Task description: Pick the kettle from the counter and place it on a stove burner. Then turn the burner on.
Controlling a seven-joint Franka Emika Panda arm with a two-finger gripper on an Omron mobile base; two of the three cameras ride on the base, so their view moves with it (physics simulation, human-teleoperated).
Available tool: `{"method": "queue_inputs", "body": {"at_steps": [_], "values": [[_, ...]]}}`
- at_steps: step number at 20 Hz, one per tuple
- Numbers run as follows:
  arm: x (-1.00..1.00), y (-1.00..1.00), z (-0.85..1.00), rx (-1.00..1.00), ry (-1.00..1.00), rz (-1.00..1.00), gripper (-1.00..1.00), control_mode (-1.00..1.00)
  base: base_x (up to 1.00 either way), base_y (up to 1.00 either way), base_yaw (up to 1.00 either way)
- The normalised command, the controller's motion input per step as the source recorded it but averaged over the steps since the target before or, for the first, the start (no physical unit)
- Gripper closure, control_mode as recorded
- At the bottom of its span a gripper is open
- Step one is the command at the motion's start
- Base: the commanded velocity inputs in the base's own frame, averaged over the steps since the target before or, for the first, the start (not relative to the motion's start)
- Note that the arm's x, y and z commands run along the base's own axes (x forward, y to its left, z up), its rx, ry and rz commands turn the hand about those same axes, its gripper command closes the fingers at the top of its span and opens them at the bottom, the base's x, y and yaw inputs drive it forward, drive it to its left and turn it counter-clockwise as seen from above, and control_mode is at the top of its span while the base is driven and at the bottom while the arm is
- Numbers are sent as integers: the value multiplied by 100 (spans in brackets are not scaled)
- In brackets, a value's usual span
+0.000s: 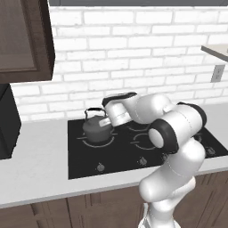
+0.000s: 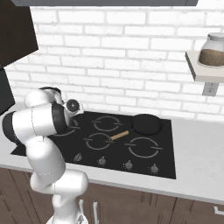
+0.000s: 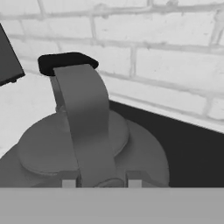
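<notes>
White brick wall (image 1: 133, 40) across the back. Pale counter (image 1: 40, 164) running left to right below it, dark wood cabinet fronts (image 1: 89, 209) underneath. Dark upper cabinet (image 1: 22, 40) at 10 o'clock in left base view, black appliance (image 1: 6, 120) at 9 o'clock on the counter edge. Black glass cooktop (image 2: 166, 148) set into the counter, grey ring markings and a row of knobs (image 2: 128, 165) along its front edge. White arm (image 1: 173, 133) rising from 5 o'clock in left base view, folded over toward the cooktop's left half.

Kettle (image 1: 97, 129) sitting on the cooktop, on the back-left stove burner (image 1: 82, 139), ring ticks poking out at 9 o'clock of its base. Upright, arched handle on top, in hand view running up to a black knob-like end at 11 o'clock. Hand casing just right of the kettle handle in left base view, at about 3 o'clock of it.

Gripper (image 3: 101, 184) low at 6 o'clock in hand view, two small tips either side of the kettle handle's base, spread well apart, not clamped on that handle strip. Contact itself cut off by frame bottom, so lack of squeeze taken from the wide gap.

Black frying pan (image 2: 146, 124) on the back-right ring in right base view, wooden handle (image 2: 119, 135) pointing to 8 o'clock across the cooktop middle. Well apart from the kettle.

Shelf (image 2: 203, 70) on the wall at 2 o'clock in right base view, glass jar (image 2: 212, 50) with brown contents on it. Wall outlet (image 2: 211, 88) just under the shelf.
</notes>
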Motion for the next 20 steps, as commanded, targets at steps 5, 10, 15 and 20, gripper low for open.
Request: {"method": "queue_inputs", "body": {"at_steps": [5, 10, 15, 20], "values": [[20, 12, -28, 0, -2, 0, 100, -100, 0, 0, 0], [-9, 5, -13, -3, 0, 0, -100, -100, 0, 0, 0], [-22, 0, 0, -1, -1, 0, -100, -100, 0, 0, 0], [-10, -2, 16, 0, 0, 0, -100, -100, 0, 0, 0]]}}
